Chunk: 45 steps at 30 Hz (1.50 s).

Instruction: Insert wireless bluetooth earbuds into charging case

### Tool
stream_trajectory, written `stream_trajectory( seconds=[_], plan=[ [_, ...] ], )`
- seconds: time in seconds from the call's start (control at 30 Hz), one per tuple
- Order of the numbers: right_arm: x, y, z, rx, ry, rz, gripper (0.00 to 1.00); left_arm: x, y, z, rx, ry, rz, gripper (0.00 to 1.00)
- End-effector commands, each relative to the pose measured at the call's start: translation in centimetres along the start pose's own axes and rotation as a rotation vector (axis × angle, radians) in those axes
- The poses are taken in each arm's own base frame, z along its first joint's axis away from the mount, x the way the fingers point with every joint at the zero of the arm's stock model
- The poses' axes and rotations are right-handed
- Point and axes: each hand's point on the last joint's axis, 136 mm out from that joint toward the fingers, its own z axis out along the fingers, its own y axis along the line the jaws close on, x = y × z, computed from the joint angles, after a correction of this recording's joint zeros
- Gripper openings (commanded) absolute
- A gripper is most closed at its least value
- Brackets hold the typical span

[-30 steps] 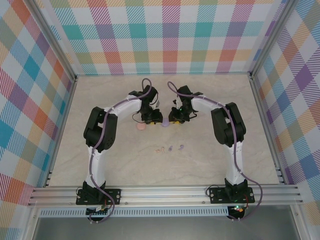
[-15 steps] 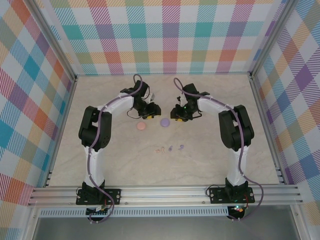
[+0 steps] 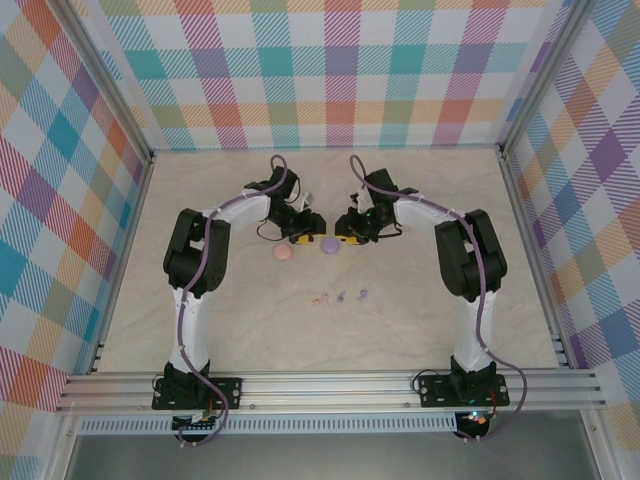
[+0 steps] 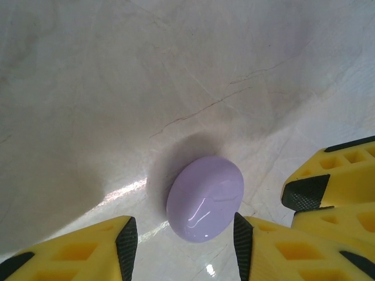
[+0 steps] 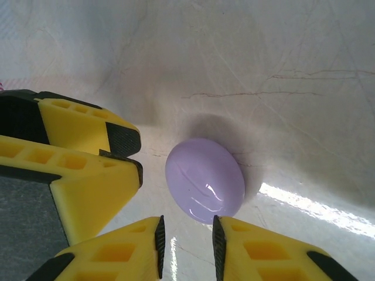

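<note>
A closed lilac charging case [image 3: 328, 244] lies on the marble table between my two grippers. My left gripper [image 3: 305, 239] is at its left and my right gripper [image 3: 346, 240] at its right. In the left wrist view the case [image 4: 205, 198] sits partly between the open left gripper's [image 4: 184, 246] tips, with a gap on each side. In the right wrist view the case [image 5: 205, 180] lies just ahead of the right gripper [image 5: 188, 243], whose jaws stand narrowly apart on nothing. Tiny earbuds [image 3: 341, 297] lie loose nearer the front.
A closed pink case [image 3: 282, 254] rests left of the lilac one, below the left gripper. The left gripper's yellow fingers [image 5: 123, 140] crowd the right wrist view, and the right gripper's fingers [image 4: 310, 193] show at the right of the left wrist view. Checked walls surround the table.
Half a second ago both grippers stood farther back from the lilac case; both have moved in toward it again. The case, pink case and earbuds stay where they were.
</note>
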Motion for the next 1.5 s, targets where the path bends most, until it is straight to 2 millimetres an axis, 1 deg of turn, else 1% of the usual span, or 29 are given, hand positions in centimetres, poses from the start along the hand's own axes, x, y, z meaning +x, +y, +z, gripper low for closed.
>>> stream_trajectory(
  seconds=[0.0,0.23,0.5,0.67,0.83,0.93,1.1,1.3,1.47],
  plan=[
    [0.3,-0.8,1.3,-0.015,0.033,0.041,0.3,0.8,0.6,0.9,0.024,0.037,-0.021,0.48],
    [0.7,-1.8,2.0,0.007,0.051,0.062,0.3,1.1,0.6,1.3,0.044,0.048,-0.027,0.47],
    [0.9,-2.2,2.6,0.001,0.066,0.071,0.27,1.3,0.4,1.9,0.072,0.065,-0.036,0.46],
    [1.1,-2.5,2.8,0.005,0.073,0.077,0.26,1.7,-0.1,2.2,0.09,0.081,-0.04,0.46],
    [1.2,-2.9,3.2,0.009,0.079,0.081,0.25,2.1,-1.4,2.4,0.149,0.085,-0.041,0.46],
    [1.2,-2.9,3.2,0.013,0.079,0.079,0.25,2.0,-1.4,2.7,0.147,0.085,-0.048,0.46],
    [1.2,-3.1,3.2,0.018,0.08,0.078,0.25,2.4,-1.6,2.9,0.154,0.09,-0.057,0.43],
    [1.2,-3.2,3.3,0.019,0.081,0.081,0.25,2.4,-2.8,2.8,0.202,0.081,-0.066,0.41],
    [1.2,-3.1,3.3,0.019,0.08,0.081,0.25,2.4,-2.8,2.6,0.192,0.07,-0.069,0.36]
  ],
)
